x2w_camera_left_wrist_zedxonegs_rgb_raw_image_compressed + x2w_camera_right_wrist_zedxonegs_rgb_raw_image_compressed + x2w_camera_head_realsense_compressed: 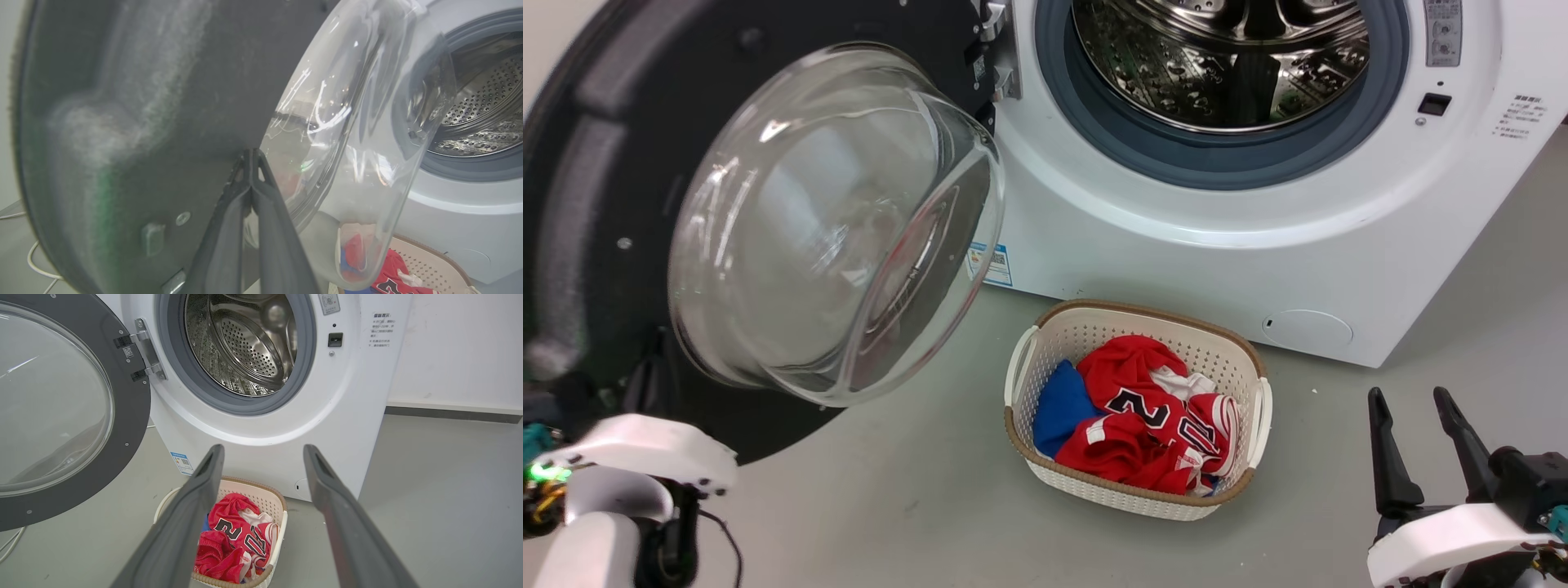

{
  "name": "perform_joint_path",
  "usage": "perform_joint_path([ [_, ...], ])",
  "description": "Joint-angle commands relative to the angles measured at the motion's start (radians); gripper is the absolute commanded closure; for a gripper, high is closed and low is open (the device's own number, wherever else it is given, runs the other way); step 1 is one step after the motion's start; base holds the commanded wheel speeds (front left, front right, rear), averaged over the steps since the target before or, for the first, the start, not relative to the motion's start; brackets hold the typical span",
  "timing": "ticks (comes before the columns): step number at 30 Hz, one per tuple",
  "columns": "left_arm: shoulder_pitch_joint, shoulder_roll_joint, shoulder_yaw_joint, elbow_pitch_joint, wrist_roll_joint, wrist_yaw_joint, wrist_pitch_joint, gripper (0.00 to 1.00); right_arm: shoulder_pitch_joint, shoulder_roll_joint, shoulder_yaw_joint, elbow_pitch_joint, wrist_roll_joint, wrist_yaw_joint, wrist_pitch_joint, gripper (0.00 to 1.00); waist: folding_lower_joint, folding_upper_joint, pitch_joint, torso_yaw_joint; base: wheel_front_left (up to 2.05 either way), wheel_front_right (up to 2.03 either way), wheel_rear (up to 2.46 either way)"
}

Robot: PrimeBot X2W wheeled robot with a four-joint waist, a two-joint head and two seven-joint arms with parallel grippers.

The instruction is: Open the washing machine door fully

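The right gripper [1409, 396] sits low at the robot's right side, above the grey floor [915, 498]. Its two dark fingers are spread wide and nothing is between them. The left gripper [252, 155] is clenched, finger against finger, with nothing visible between them. Its tips rest at the dark inner face of the washing machine door [605, 163], just beside the edge of the clear glass bowl [833, 220]. A white laundry basket [1135, 310] with a brown rim stands on the floor in front of the washing machine [1176, 253]. It contains a crumpled red jersey [1135, 408] and a blue cloth [1062, 408]. The door is swung out to the robot's left, well clear of the opening, with the bowl bulging toward the robot. A silver hinge [1003, 49] attaches the door at the left edge of the opening. A blue label sticker [990, 265] is fixed low on the white front panel. Beyond the grey rubber gasket [1217, 167], the perforated steel drum [1217, 65] is exposed.
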Motion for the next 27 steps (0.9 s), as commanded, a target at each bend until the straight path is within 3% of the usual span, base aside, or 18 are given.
perform_joint_path([
  [1, -0.018, 0.013, 0.015, 0.008, -0.007, 0.003, -0.007, 1.00, -0.015, -0.006, 0.001, -0.002, 0.003, 0.000, -0.003, 0.00, -0.0001, 0.0000, 0.005, -0.004, 0.00, 0.00, 0.00],
  [15, -0.190, 0.119, 0.057, 0.222, -0.035, -0.047, -0.006, 1.00, -0.042, -0.017, 0.008, 0.012, 0.010, 0.000, -0.007, 0.00, -0.0001, 0.0000, 0.037, -0.018, 0.00, 0.00, 0.00],
  [22, -0.256, 0.139, 0.049, 0.312, -0.028, -0.060, -0.021, 1.00, -0.055, -0.024, 0.020, 0.021, 0.001, 0.000, -0.008, 0.00, -0.0001, 0.0000, 0.031, -0.031, 0.00, 0.00, 0.00],
  [27, -0.202, 0.119, 0.039, 0.300, -0.023, -0.061, -0.063, 1.00, -0.041, -0.019, 0.029, 0.036, 0.003, 0.000, -0.016, 0.00, -0.0001, 0.0000, -0.001, -0.041, 0.00, 0.00, 0.00],
])
